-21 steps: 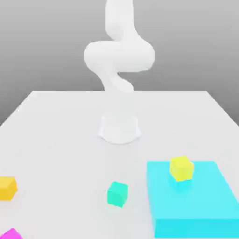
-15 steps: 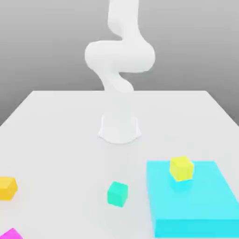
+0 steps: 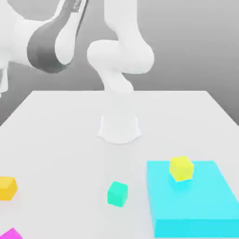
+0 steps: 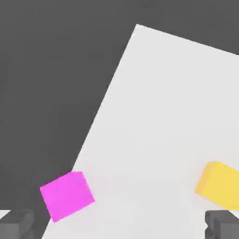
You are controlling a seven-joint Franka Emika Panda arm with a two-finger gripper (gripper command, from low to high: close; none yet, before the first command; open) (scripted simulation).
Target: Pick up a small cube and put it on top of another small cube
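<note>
The small cube (image 3: 7,188), amber, rests on the white table (image 3: 70,140) at the exterior view's far left. In the hand view the small cube (image 4: 220,185) lies well below the camera, near one fingertip's side. The other small cube (image 3: 117,193), teal-green, sits near the table's front middle. My gripper (image 4: 120,226) is open, its two dark fingertips (image 4: 16,224) far apart with nothing between them, high above the table. The arm's grey-banded link (image 3: 51,42) hangs over the exterior view's upper left.
A large flat cyan block (image 3: 196,205) lies at the front right with a lemon-yellow cube (image 3: 181,168) on it. A magenta cube (image 3: 11,234) sits at the table's front left corner, close to the edge; the magenta cube (image 4: 66,195) is also in the hand view. The arm's base (image 3: 119,128) stands mid-table.
The arm has swung over: a large link with a grey band has come into the exterior view's upper left. The cubes and the cyan block have not moved.
</note>
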